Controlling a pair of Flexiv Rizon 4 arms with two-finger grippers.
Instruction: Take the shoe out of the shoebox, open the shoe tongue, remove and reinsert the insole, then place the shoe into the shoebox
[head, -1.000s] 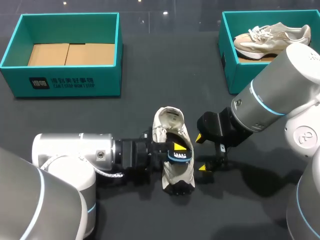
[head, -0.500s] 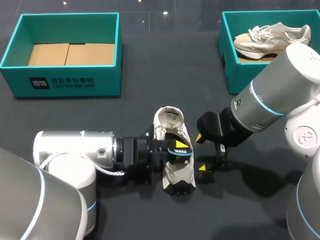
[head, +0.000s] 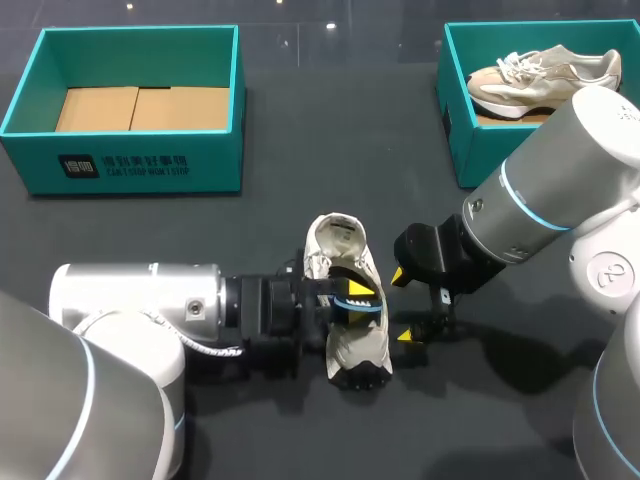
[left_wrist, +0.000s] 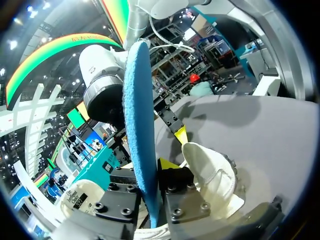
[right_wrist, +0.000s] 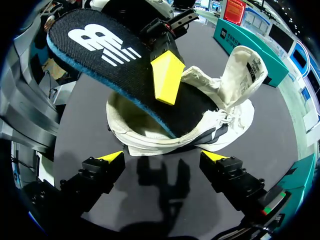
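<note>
There are two green boxes at the far side of the table (head: 300, 200). The left box (head: 125, 165) has only flat brown cardboard (head: 140, 108) in it. The right box (head: 455, 130) has a second shoe (head: 540, 80) lying in it, pale with white laces.

The shoe (head: 345, 345) I work on is in neither box. It lies on the table in the middle, between my two arms. Its tongue (right_wrist: 245, 67) is pulled up and open.

My left gripper (head: 355, 300) comes in from the side and reaches over the shoe. Its fingers are pressed on the insole (right_wrist: 115, 50), one on each flat side, so it pinches it. The insole is black on top and blue underneath. One end is down inside the shoe and the other end sticks up out of it.

My right gripper (head: 402, 305) is just beside the shoe, on the other side from my left one. Its two yellow tips are spread wide apart and hold nothing. From its wrist I see the shoe right ahead of the fingers, near them but not touching.
</note>
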